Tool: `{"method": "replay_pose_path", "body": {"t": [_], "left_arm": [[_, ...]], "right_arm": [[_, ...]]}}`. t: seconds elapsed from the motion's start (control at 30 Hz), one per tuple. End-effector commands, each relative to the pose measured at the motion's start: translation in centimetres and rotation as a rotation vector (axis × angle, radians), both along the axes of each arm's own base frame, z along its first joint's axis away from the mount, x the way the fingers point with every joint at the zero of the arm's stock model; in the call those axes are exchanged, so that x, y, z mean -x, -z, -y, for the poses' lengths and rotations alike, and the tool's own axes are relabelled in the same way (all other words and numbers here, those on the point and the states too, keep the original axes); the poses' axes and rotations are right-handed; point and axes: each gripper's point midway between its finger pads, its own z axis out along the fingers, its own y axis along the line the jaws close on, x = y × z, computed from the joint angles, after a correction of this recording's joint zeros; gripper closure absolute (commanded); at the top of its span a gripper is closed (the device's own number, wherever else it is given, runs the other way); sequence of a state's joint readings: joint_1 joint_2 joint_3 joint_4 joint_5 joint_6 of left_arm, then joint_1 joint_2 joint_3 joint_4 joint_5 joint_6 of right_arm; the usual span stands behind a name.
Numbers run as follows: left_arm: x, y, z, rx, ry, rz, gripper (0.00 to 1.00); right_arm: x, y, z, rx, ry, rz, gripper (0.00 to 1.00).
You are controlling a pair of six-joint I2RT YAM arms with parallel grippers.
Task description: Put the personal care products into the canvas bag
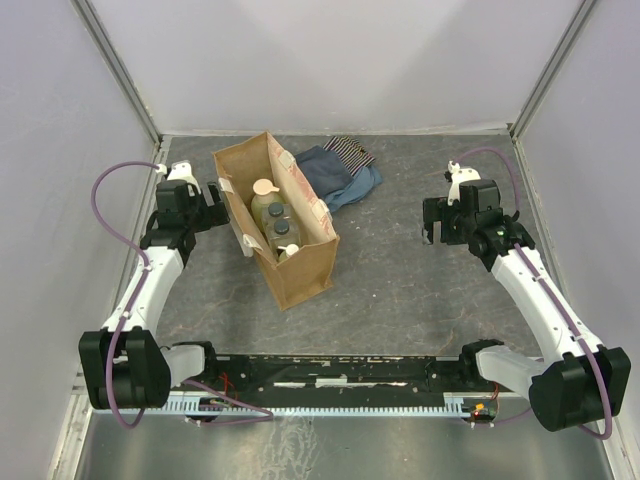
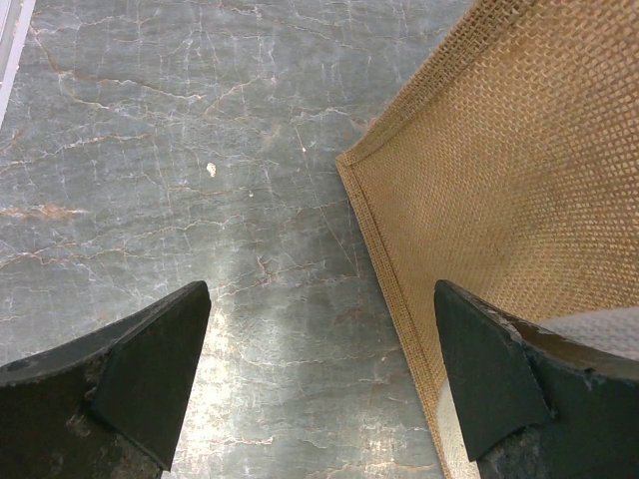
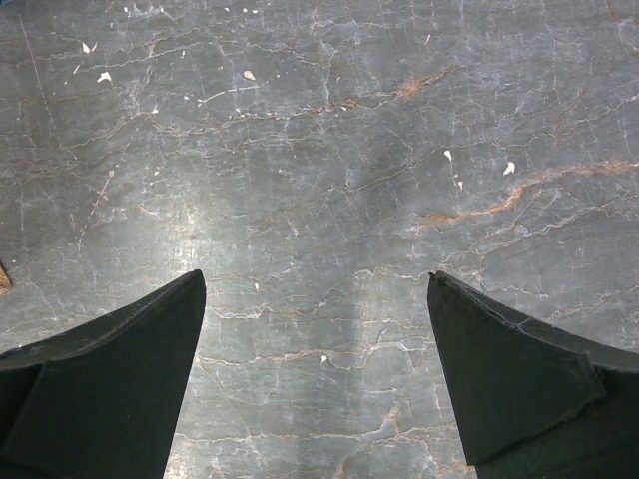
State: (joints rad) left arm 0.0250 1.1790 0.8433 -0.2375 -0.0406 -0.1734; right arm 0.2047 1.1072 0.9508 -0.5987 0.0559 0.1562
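The bottles (image 1: pixel 272 215) already stand inside the canvas bag (image 1: pixel 305 268) near the counter's (image 1: pixel 420 300) far-left corner. The left fingers (image 2: pixel 150 369) hang released beside its wall and the right fingers (image 3: pixel 519 369) released, well apart, with seemingly nothing left to carry.

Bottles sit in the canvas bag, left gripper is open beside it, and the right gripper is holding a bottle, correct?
No: the right gripper is open and empty above the table, as the right wrist view shows. The bottles do sit in the canvas bag, and the left gripper is open beside it.
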Motion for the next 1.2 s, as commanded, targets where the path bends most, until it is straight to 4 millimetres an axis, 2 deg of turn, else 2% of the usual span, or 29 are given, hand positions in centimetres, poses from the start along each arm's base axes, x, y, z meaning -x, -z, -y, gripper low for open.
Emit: {"method": "replay_pose_path", "body": {"t": [0.0, 1.17], "left_arm": [[-0.84, -1.80, 0.20, -0.020, 0.040, 0.050, 0.01], [-0.87, -1.52, 0.25, -0.015, 0.041, 0.036, 0.00]], "right_arm": [[-0.59, -1.07, -0.11, -0.008, -0.010, 0.041, 0.00], [-0.58, -1.24, -0.28, -0.011, -0.021, 0.041, 0.00]]}}
